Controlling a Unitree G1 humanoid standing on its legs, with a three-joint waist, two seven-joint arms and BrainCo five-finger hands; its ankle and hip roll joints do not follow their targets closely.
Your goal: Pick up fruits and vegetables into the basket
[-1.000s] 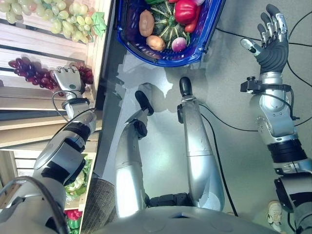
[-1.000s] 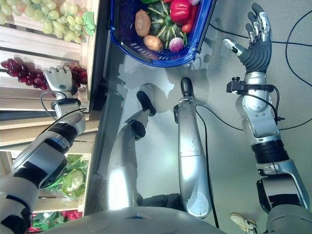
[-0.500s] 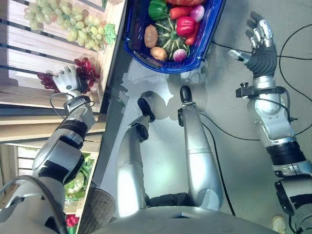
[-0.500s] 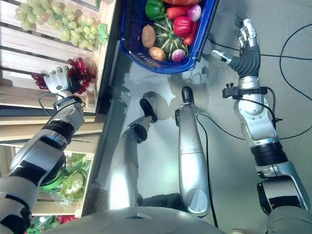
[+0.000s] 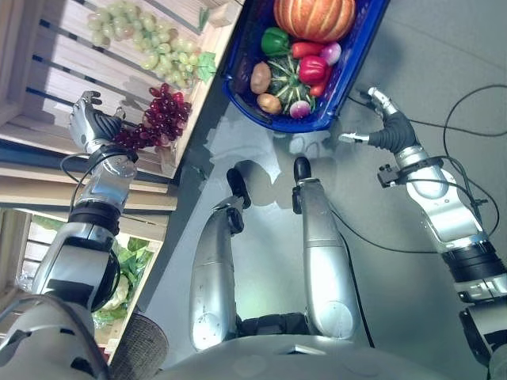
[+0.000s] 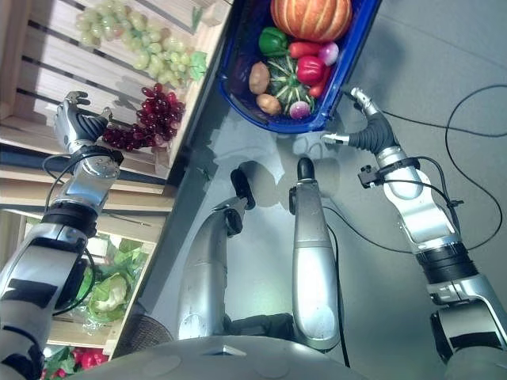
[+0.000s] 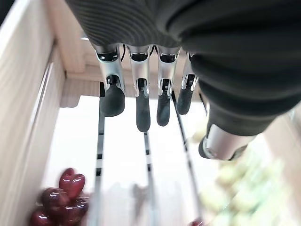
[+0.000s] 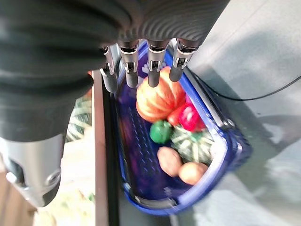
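The left hand (image 5: 89, 120), fingers partly curled, is poised beside the red grapes (image 5: 154, 123) on the crate; closing around them is judged next. The right hand (image 5: 380, 131) is held open near the basket (image 5: 348, 75).

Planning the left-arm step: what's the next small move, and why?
Probably lower the left hand onto the red grapes and close on the bunch. Its fingers are partly curled and hold nothing, the grapes lie on the wooden shelf just beside it, outside the blue basket.
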